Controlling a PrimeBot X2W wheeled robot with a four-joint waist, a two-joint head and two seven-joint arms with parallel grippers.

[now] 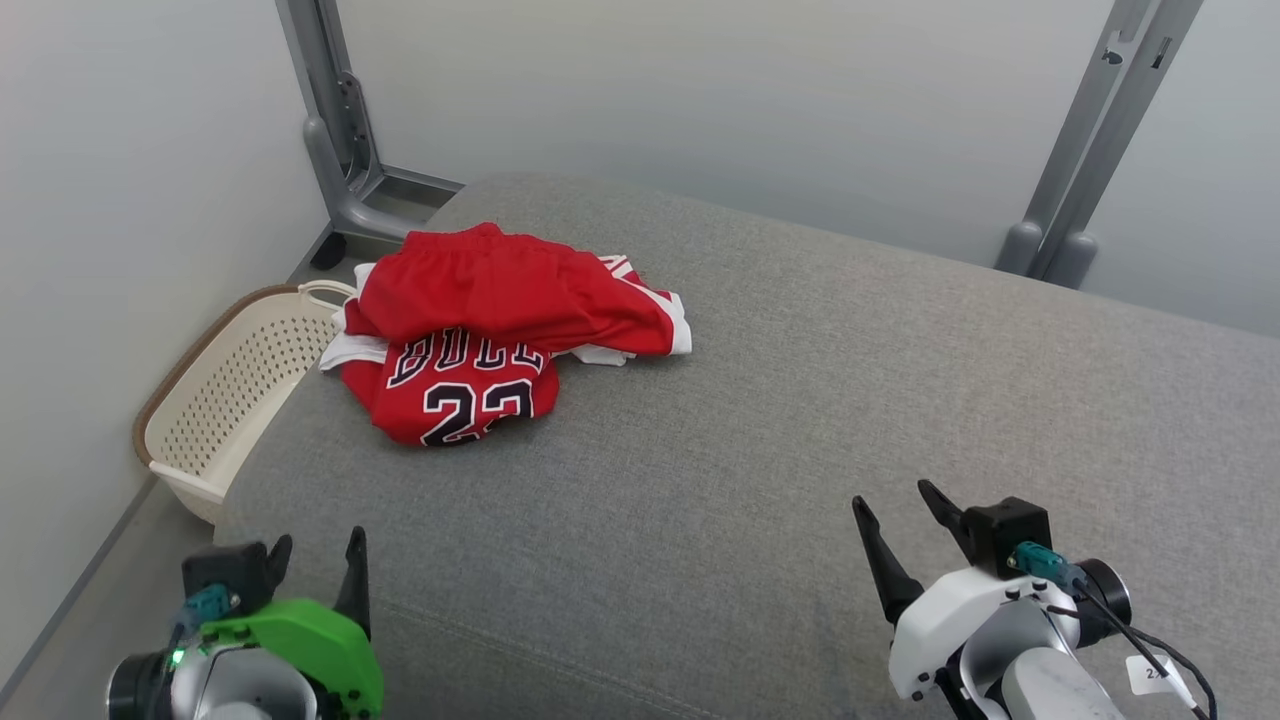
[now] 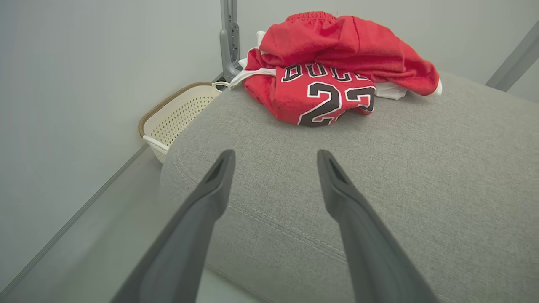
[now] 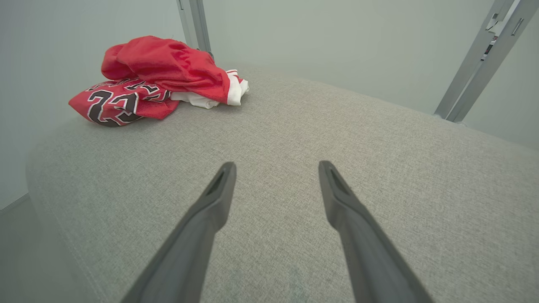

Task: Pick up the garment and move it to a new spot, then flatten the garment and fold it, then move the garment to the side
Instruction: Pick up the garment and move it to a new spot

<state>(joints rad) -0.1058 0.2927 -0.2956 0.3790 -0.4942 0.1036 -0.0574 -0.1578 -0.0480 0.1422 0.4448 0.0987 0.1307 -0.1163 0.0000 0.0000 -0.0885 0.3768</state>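
A crumpled red garment (image 1: 480,320) with white trim and the number 23 lies in a heap at the far left of a grey cushioned surface (image 1: 800,400). In the left wrist view the garment (image 2: 332,67) sits ahead of my fingers; in the right wrist view the garment (image 3: 156,80) lies far off to the upper left. My left gripper (image 1: 315,550) hovers open at the near left edge of the cushion, holding nothing. My right gripper (image 1: 895,505) stands open over the near right of the cushion, also holding nothing. Both are well short of the garment.
A cream perforated basket (image 1: 235,390) stands on the floor against the cushion's left side, just below the garment. Grey metal frame posts rise behind at the back left (image 1: 340,150) and back right (image 1: 1090,150). Walls close in on the left and behind.
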